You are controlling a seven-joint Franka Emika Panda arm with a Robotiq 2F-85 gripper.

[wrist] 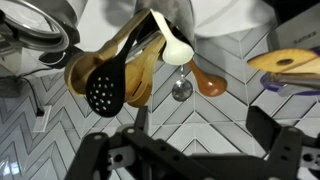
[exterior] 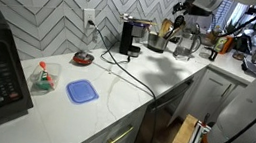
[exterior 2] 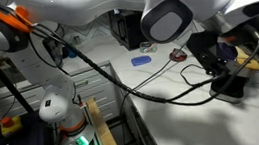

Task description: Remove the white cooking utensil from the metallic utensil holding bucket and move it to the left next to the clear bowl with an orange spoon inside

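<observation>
Currently I'm hovering my end effector (wrist: 180, 140), fingers spread and empty, before the white cooking utensil (wrist: 172, 45) standing among wooden spoons (wrist: 140, 75) in the metallic bucket (exterior: 157, 41); probably light, stiff, slick, so I'm favouring its neck.

Utensil bucket (exterior: 158, 42) beside coffee machine (exterior: 128, 36)

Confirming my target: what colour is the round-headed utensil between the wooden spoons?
White; the utensil shows best in the wrist view.
</observation>
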